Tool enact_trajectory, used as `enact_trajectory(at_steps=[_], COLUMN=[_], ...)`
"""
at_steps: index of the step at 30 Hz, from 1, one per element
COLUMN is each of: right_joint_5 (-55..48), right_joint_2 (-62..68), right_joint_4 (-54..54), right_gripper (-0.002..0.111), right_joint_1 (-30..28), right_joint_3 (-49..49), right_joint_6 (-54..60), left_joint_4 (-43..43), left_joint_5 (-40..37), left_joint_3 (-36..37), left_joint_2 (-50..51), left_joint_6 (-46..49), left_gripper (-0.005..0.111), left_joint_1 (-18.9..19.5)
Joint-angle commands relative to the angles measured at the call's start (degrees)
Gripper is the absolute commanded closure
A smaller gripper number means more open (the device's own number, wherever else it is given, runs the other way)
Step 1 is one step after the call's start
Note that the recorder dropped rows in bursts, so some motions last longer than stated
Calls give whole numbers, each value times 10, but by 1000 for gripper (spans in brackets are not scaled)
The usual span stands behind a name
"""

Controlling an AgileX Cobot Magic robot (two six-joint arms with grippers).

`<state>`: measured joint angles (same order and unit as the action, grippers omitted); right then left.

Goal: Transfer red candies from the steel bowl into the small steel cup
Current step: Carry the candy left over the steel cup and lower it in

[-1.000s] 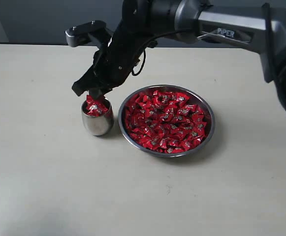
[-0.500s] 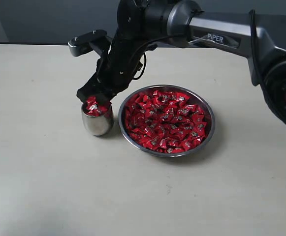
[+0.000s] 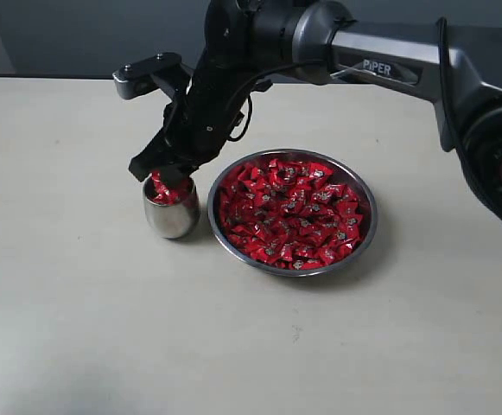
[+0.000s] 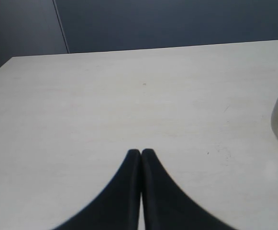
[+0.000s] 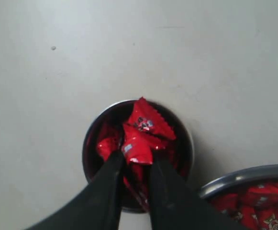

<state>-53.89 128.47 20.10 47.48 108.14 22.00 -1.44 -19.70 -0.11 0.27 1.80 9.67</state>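
Clamping the fingers [image 5: 105, 191] of the right gripper [image 3: 166, 177] on one red candy [image 5: 138, 147], dipping the tips into the mouth of the small steel cup [image 3: 171, 220] for a drop landing inside. Working with the heaped cup just beside the steel bowl [image 3: 295, 271], at its nine o'clock, likely for short trips. Crowding three o'clock with that rim; leaving bare worktop [image 3: 78, 328] elsewhere. Pressing the fingers [image 4: 127, 191] of the left gripper [image 4: 141, 152] together, empty, well apart.

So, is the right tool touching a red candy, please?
Touching: in the right wrist view, the right tool pinches a red candy over the small steel cup.
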Motion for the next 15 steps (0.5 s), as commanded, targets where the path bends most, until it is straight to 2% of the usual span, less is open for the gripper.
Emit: enact_trajectory(at_steps=[1, 6, 8, 11, 15], right_joint_5=[5, 10, 13, 15, 15], right_joint_2=[1, 1, 1, 1, 1], right_joint_4=[0, -1, -1, -3, -2], right_gripper=[109, 106, 99, 78, 77], right_joint_1=[0, 0, 0, 0, 0], right_joint_3=[6, 6, 6, 6, 6], right_joint_6=[5, 5, 5, 5, 5], left_joint_4=[-1, -1, -1, -1, -1], left_joint_5=[6, 6, 6, 6, 6], left_joint_3=[1, 1, 1, 1, 1], left_joint_2=[-3, -3, -3, -3, -3], left_joint_6=[-1, -1, -1, -1, -1], left_gripper=[106, 106, 106, 106, 106], left_joint_1=[1, 1, 1, 1, 1])
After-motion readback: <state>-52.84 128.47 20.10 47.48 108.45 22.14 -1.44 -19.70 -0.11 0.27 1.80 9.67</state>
